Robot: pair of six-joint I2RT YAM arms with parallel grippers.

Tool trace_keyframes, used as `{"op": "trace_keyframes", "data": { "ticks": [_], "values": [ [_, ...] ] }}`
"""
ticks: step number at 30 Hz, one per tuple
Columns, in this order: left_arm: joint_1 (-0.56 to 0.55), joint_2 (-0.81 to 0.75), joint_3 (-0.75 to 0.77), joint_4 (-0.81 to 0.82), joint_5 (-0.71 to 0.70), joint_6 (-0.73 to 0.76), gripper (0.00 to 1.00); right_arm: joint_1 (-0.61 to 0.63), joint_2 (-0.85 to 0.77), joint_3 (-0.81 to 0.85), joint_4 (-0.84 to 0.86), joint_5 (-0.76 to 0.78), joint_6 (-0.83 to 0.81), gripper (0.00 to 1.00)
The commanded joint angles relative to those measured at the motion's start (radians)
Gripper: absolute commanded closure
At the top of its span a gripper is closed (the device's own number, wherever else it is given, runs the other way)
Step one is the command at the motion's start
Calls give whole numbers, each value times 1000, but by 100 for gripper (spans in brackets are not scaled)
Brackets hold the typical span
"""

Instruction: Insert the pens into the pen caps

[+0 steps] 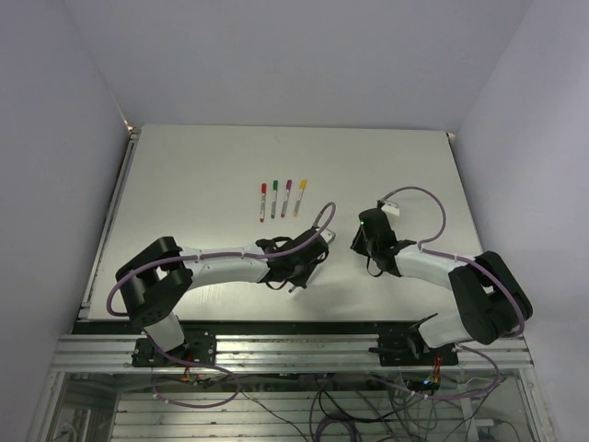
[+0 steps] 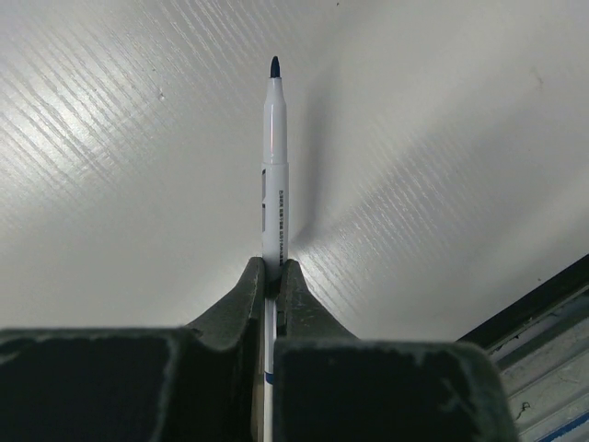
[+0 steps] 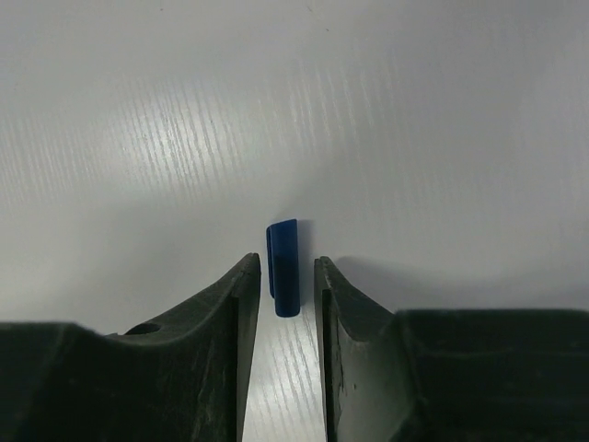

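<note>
Four capped pens lie side by side in the upper middle of the top view (caps red, green, magenta, yellow, left to right), cap ends pointing up the frame and leaning slightly right. The uncapped blue-tipped pen, pale grey with a printed barrel, runs straight up the centre of the left wrist view, clamped low down by the left hand. The blue cap lies on the worktop at lower centre of the right wrist view, between the fingers of the right hand, with a narrow gap on either side.

My white left arm stretches inward, its black left gripper pinched tight on a thin silvery blue-tipped pen. My white right arm angles inward; the black right gripper points down, jaws narrowly parted.
</note>
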Motion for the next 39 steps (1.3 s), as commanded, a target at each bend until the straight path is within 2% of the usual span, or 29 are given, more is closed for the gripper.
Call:
{"op": "trace_keyframes", "data": {
  "ticks": [1,9,18,21,23,25,33,39],
  "values": [
    [-1,-22,-17,-6,18,-2,93,1,29,32,20,8,-28,71],
    [4,-25,-22,-1,11,-4,93,2,72,42,15,7,-37,73],
    [13,-34,-32,8,9,-10,93,9,93,19,-6,-13,-21,82],
    [17,-40,-38,12,8,-10,93,9,106,19,-39,-19,-13,87],
    [20,-42,-38,14,9,-9,93,10,117,22,-56,-20,-7,98],
    [23,-41,-40,21,14,-5,93,10,117,25,-62,-23,-6,100],
    [28,-58,-35,117,19,2,93,10,-22,34,21,-18,-26,100],
    [34,-74,-42,284,46,12,93,10,-189,14,134,-27,-49,100]
  ]
}}
